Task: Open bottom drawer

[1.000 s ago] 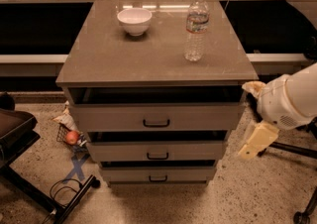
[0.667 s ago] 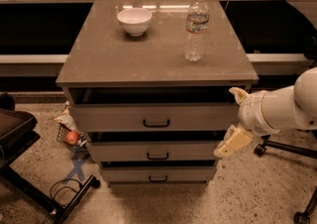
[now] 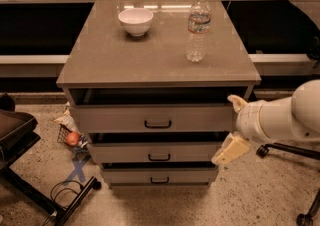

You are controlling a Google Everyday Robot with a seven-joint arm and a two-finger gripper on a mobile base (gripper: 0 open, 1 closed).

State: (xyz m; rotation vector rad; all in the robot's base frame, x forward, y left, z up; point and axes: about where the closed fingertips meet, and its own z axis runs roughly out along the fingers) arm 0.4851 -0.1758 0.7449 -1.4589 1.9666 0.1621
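Observation:
The bottom drawer (image 3: pixel 159 175) is the lowest and narrowest grey-beige front of the cabinet, with a small black bar handle (image 3: pixel 160 180). It sits low, set back under the middle drawer (image 3: pixel 159 152) and top drawer (image 3: pixel 157 118). My gripper (image 3: pixel 233 126) is at the cabinet's right side, level with the top and middle drawers and above and right of the bottom drawer. Its two beige fingers (image 3: pixel 230 150) are spread apart and hold nothing. The white forearm (image 3: pixel 282 117) reaches in from the right.
A white bowl (image 3: pixel 135 20) and a clear water bottle (image 3: pixel 198 28) stand on the cabinet top (image 3: pixel 150 62). A black chair base (image 3: pixel 30 190), cables and a small basket with a round red object (image 3: pixel 73 138) lie on the floor at left. Chair casters (image 3: pixel 262 151) sit at right.
My arm and gripper have moved left, from beyond the cabinet's right side to right against its right edge. The drawers, bowl and bottle have not moved.

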